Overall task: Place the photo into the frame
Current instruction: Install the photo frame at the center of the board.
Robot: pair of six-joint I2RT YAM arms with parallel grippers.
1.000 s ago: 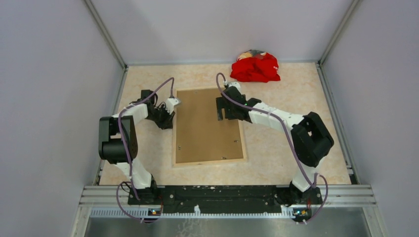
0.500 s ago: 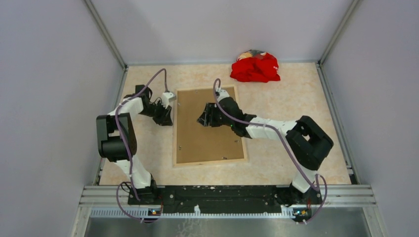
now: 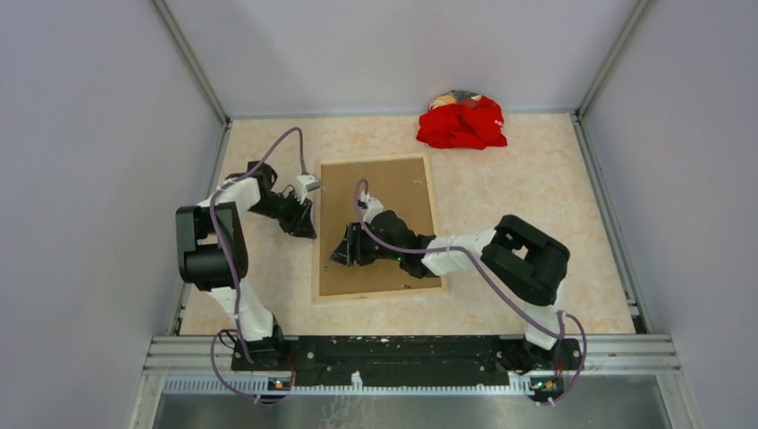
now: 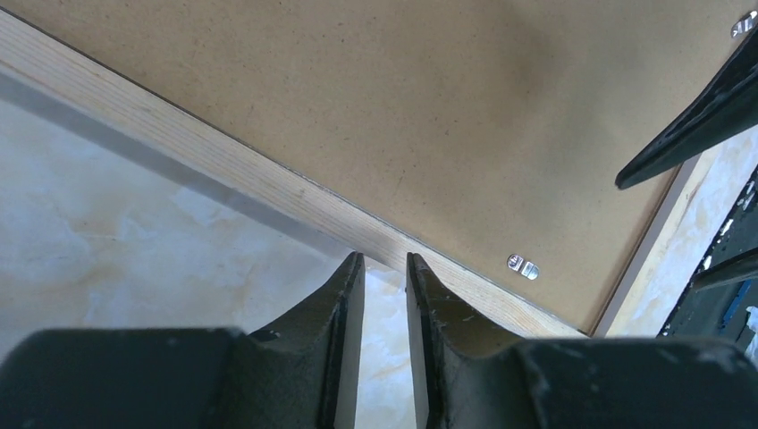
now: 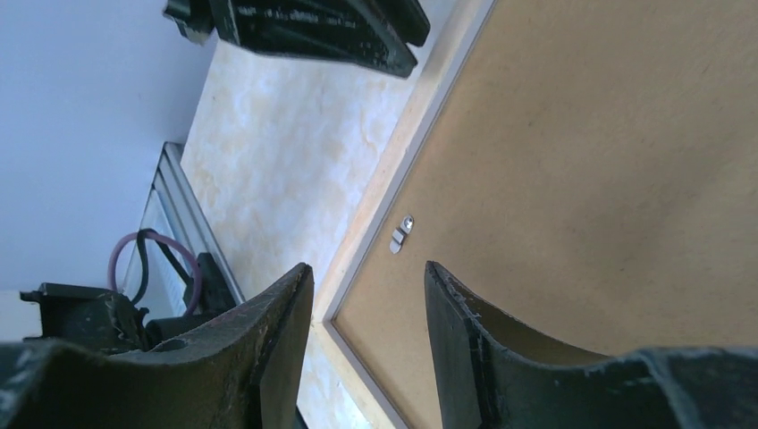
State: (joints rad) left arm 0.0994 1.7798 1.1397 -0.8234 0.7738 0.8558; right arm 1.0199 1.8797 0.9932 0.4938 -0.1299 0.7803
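Note:
The frame (image 3: 380,292) lies back up on the table, its light wood rail (image 4: 223,152) around a brown backing board (image 3: 393,192). The photo is hidden. My left gripper (image 3: 302,219) sits just outside the left rail. In the left wrist view its tips (image 4: 384,259) almost reach the wood, open by a narrow gap, with only table between them. My right gripper (image 3: 340,253) hovers low over the board's near-left part. It is open and empty above the frame's corner (image 5: 368,268), close to a small metal tab (image 5: 400,235).
A crumpled red cloth (image 3: 462,121) lies at the back right of the table. Another metal tab (image 4: 523,265) sits on the board by the rail. Grey walls enclose the table on three sides.
My right arm has swept from the board's far end to its near-left part, and its jaws have narrowed. The left gripper has shifted slightly along the left rail and opened a little.

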